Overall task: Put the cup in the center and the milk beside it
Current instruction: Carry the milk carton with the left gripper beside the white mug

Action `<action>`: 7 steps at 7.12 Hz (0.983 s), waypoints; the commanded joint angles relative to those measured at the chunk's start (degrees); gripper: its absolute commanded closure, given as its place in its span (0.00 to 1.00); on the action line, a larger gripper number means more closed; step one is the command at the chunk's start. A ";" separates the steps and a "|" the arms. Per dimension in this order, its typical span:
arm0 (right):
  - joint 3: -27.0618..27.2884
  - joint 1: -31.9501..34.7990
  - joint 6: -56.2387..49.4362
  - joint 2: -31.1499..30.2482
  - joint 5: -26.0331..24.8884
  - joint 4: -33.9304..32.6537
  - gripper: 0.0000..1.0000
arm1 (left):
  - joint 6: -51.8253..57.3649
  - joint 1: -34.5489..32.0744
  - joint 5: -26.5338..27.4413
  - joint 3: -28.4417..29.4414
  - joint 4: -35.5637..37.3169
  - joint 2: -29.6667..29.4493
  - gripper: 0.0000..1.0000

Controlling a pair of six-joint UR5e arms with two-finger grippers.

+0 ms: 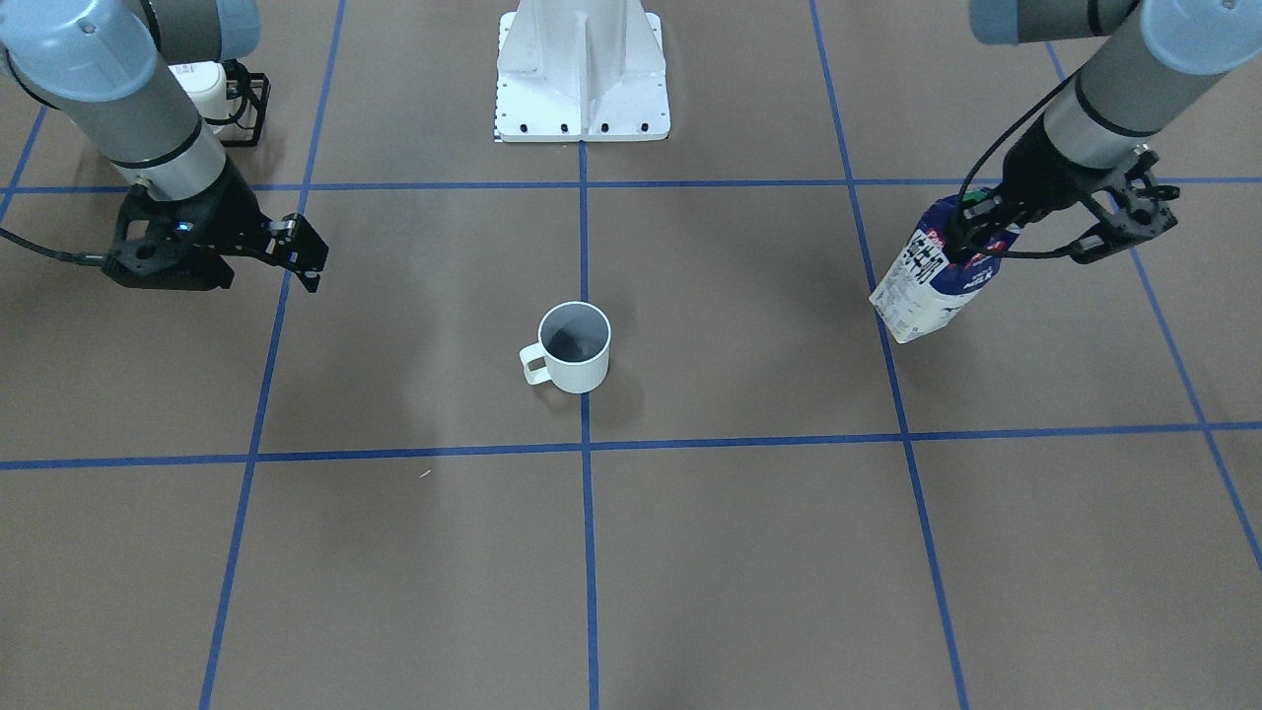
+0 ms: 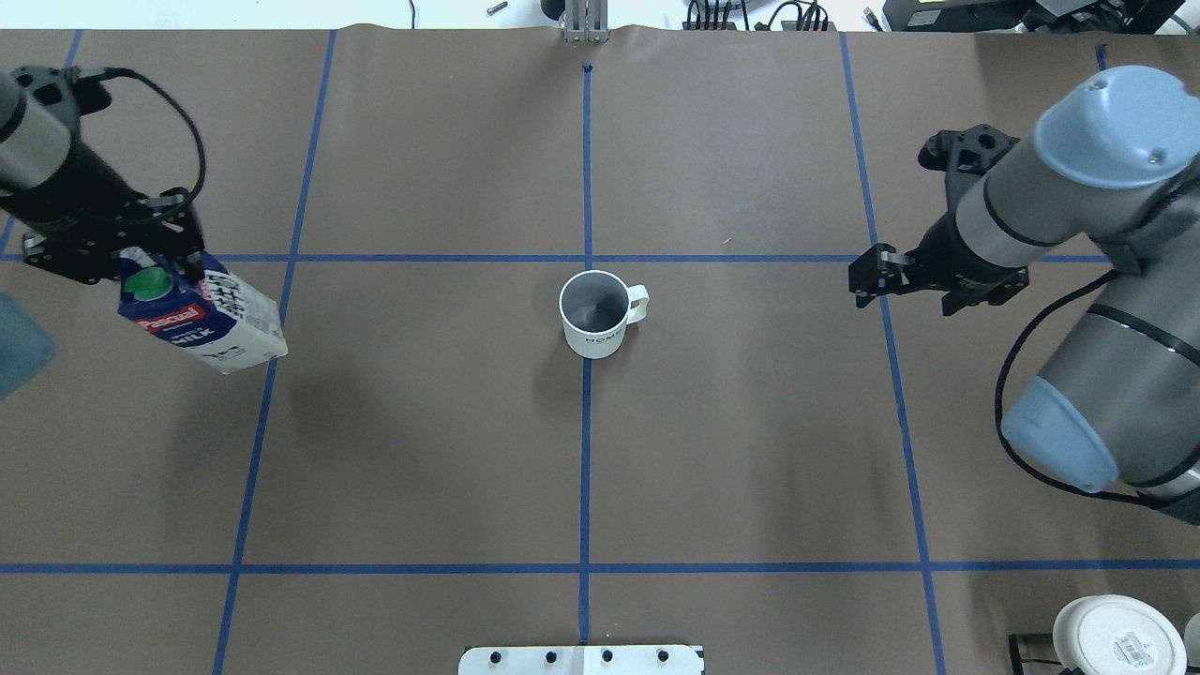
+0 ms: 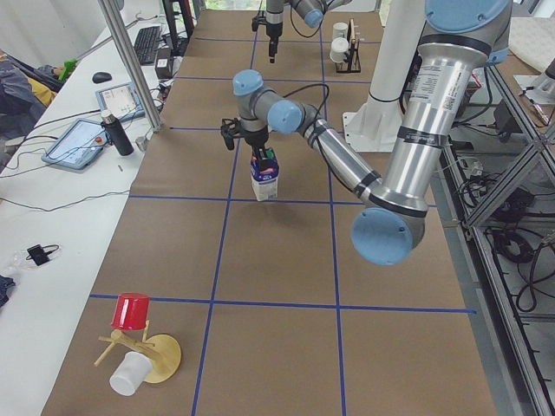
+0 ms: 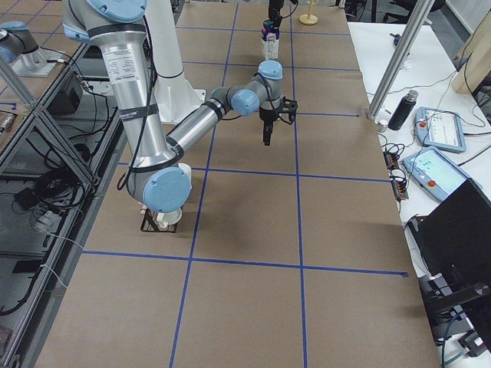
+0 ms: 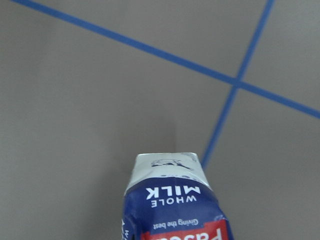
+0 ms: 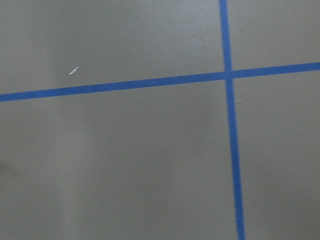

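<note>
At the worktop's (image 2: 750, 450) left end, the left jaws grip the tall navy-and-white milk carton (image 2: 202, 319) by its top, probably to carry it upright. The right jaws hold nothing, gap unclear. The white handled mug (image 2: 593, 314) stands at the centre, well apart.

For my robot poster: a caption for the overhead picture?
Cup waits in the center; the left hand grips the milk far aside.

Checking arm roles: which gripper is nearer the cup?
Right. The right gripper hangs empty off the cup's handle side; the left gripper holds the milk farther away, on the opposite side.
</note>
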 commanded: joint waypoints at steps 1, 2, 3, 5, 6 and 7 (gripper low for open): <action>2.08 5.93 -10.92 -9.18 0.21 0.41 0.00 | -1.21 7.43 5.34 2.64 4.51 -11.73 0.91; 1.91 8.39 -16.97 -11.91 0.39 0.42 0.00 | -2.01 11.03 6.08 6.74 4.51 -16.39 0.91; 1.56 9.90 -21.82 -14.03 0.13 0.42 0.00 | -1.84 11.59 6.26 9.83 4.07 -20.00 0.91; 1.56 12.54 -28.17 -17.20 0.39 0.42 0.00 | -1.58 14.66 6.61 17.30 3.02 -26.78 0.91; 1.47 12.72 -28.89 -17.65 0.39 0.42 0.00 | -2.01 15.63 6.61 18.20 1.36 -27.24 0.88; 1.47 12.73 -28.90 -17.65 0.48 0.42 0.00 | -2.28 17.64 6.61 19.26 0.56 -26.98 0.86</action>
